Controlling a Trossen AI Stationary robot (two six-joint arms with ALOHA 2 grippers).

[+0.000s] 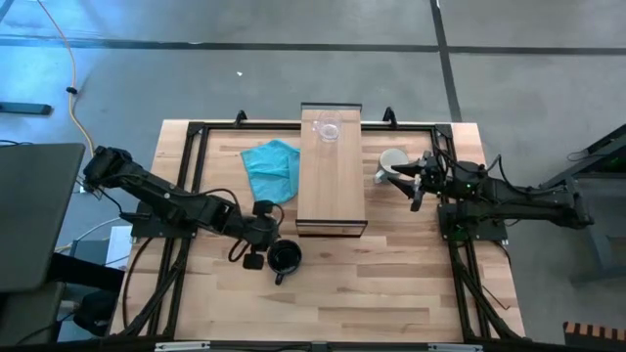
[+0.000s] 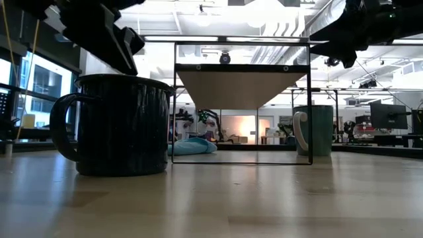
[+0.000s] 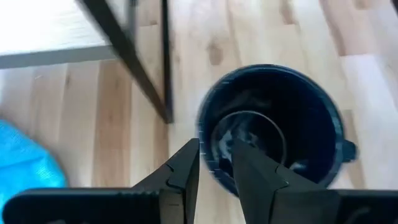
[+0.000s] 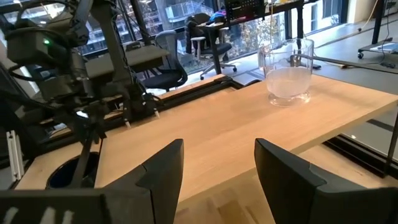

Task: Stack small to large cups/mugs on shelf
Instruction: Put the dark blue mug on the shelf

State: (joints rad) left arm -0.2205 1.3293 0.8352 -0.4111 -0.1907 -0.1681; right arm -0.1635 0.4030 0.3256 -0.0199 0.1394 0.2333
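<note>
The black handled mug [image 1: 285,257] stands upright on the table by the near left corner of the light-wood shelf [image 1: 333,181]. My left gripper [image 3: 216,163] hovers at the mug's rim, slightly open, one finger over the inside and one outside. The clear glass cup [image 1: 328,129] stands on the shelf's far end. The white handled mug [image 1: 393,160] stands on the table right of the shelf. My right gripper [image 1: 409,186] is open and empty, raised beside and above the white mug [image 2: 314,130]. My left gripper comes from above with its fingers [image 3: 186,171] on either side of the black mug's rim [image 3: 208,146], on the side away from the handle. I cannot tell whether they touch it. The mug rests upright on the table.
A teal cloth [image 1: 272,168] lies on the table left of the shelf. The shelf's black frame leg [image 3: 134,62] stands close to the black mug. Bare shelf top [image 4: 205,124] lies between the glass cup [image 4: 286,68] and the shelf's near end.
</note>
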